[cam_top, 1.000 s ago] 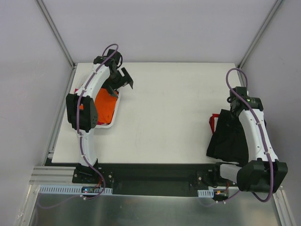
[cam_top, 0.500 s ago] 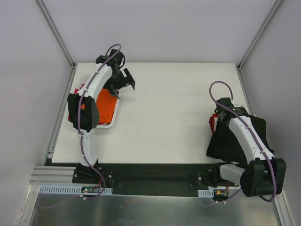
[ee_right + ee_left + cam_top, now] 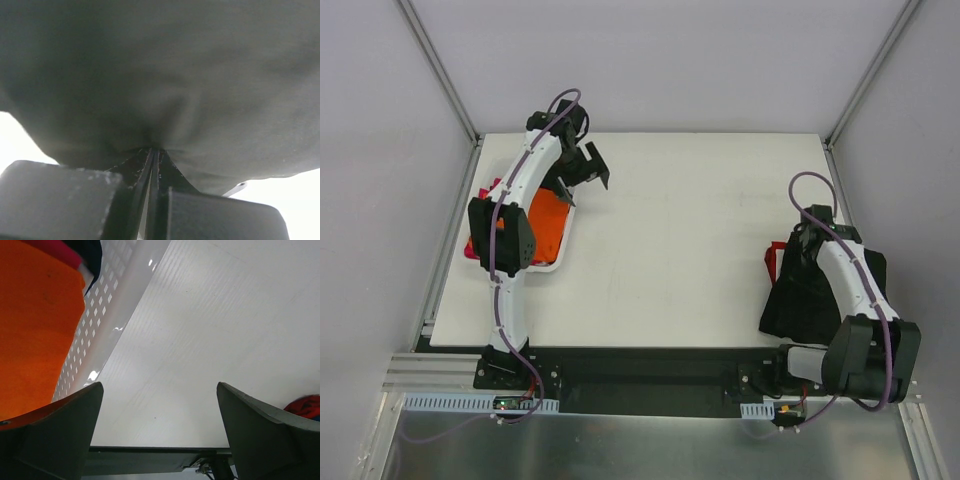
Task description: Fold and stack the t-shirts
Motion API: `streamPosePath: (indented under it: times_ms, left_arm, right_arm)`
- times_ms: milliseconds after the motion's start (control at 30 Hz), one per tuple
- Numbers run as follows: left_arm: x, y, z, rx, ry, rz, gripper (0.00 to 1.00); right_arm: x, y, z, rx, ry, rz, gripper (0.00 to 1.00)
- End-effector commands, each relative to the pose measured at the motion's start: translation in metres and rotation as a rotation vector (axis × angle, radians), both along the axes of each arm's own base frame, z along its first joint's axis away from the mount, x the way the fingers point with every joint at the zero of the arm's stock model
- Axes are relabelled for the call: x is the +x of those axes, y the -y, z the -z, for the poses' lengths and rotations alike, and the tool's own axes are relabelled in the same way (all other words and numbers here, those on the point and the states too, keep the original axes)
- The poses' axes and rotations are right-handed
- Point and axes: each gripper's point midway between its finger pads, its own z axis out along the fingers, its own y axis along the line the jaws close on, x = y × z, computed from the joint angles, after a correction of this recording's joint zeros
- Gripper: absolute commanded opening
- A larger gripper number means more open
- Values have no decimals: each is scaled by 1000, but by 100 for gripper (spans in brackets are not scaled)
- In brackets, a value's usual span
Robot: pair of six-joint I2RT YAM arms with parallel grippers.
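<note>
I had the left gripper [image 3: 159, 386] hanging over the far right corner of the basket [image 3: 546, 266], fingers spread wide and holding nothing. The orange t-shirt [image 3: 548, 222] lay inside the basket, with a magenta t-shirt [image 3: 55, 248] at its far end. Well to the right of the basket, across the table [image 3: 690, 230], the right gripper [image 3: 152, 151] had its fingers pressed together, pinching a fold of the black t-shirt [image 3: 798, 298].

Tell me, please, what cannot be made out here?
- Top view: the right arm hides the right gripper.
- Right wrist view: the black shirt fills most of the frame, hiding its outline.
- Top view: the left arm covers part of the basket and orange shirt.
- Left wrist view: a red thing is cut off by the edge.
</note>
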Motion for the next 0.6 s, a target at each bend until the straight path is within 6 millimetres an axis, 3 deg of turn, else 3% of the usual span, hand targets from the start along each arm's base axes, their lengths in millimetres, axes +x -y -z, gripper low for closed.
streamPosePath:
  times_ms: [0,433,567]
  left_arm:
    - [1,1,-8,23,5,23,98]
    - [4,-1,-11,36,18,30,98]
    - [4,-2,-11,41,16,34,98]
  right_arm:
    - [-14,5,2,115,25,142,1]
    - [-44,32,-3,144,-16,339,1]
    - [-44,36,-3,170,-8,367,1]
